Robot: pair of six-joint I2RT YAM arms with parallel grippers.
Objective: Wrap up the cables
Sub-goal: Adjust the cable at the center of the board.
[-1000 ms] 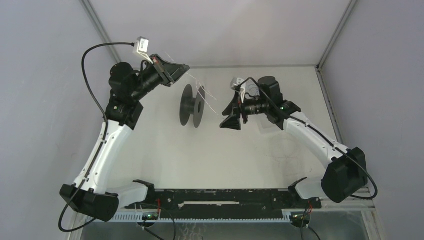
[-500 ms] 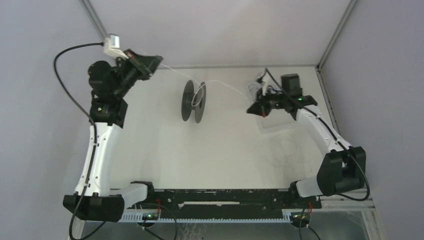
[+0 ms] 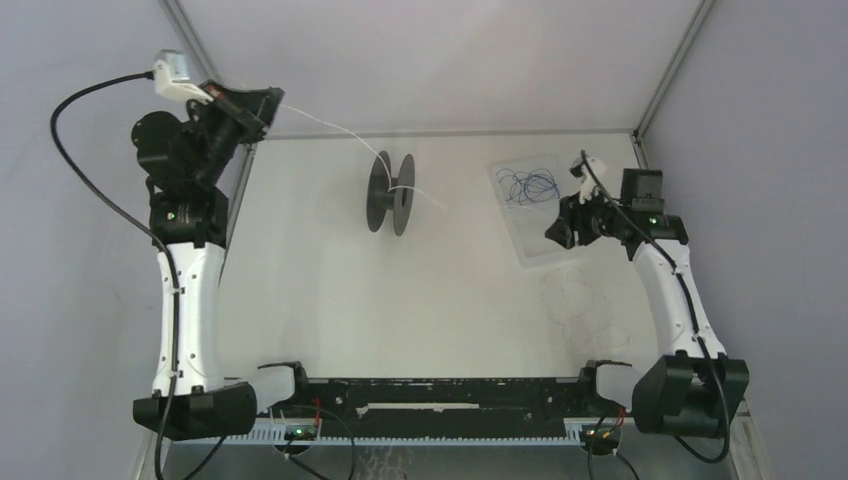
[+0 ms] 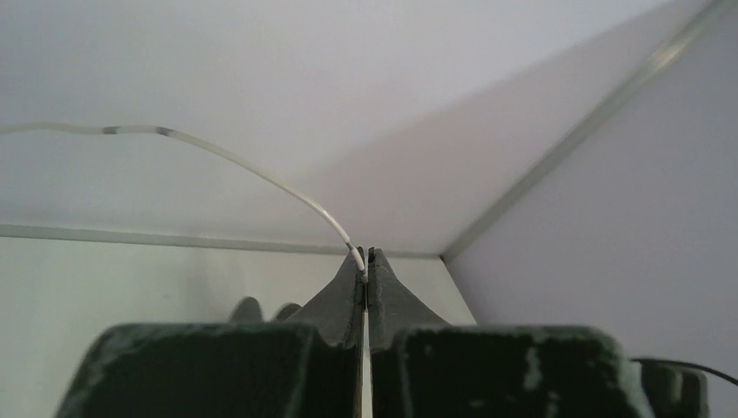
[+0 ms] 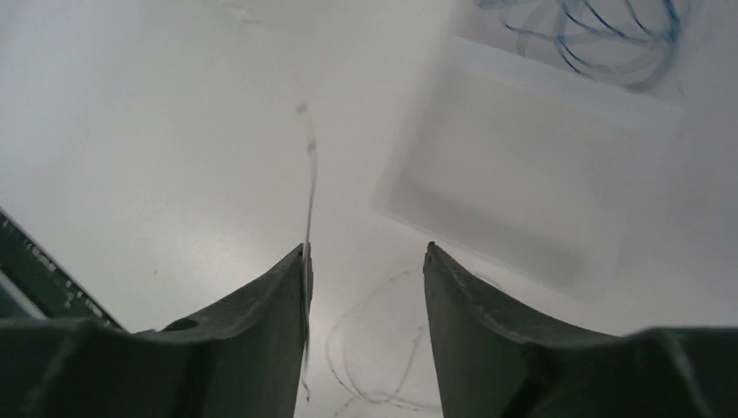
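The cable (image 3: pixel 330 128) is a thin whitish cord that runs from my left gripper (image 3: pixel 270 102) down to the black spool (image 3: pixel 390 193) standing on its rim mid-table. A short tail leaves the spool toward the right. In the left wrist view the left gripper (image 4: pixel 366 259) is shut on the cable (image 4: pixel 261 174) at its tips. My right gripper (image 3: pixel 557 231) hovers over the right side, jaws apart. In the right wrist view the right gripper (image 5: pixel 366 252) is open, with a cable strand (image 5: pixel 309 174) running along its left finger. Loose cable loops (image 5: pixel 383 348) lie on the table below.
A clear shallow tray lies at the back right with a tangle of blue wire (image 3: pixel 528 185) on it. Faint cable loops (image 3: pixel 578 298) sit on the table in front of the tray. Enclosure walls stand close behind the left gripper and to the right of the right arm.
The left arm swung further left and back, still pinching the cable and drawing it out from the spool. The right arm moved right, away from the spool, and its jaws closed and then opened again.
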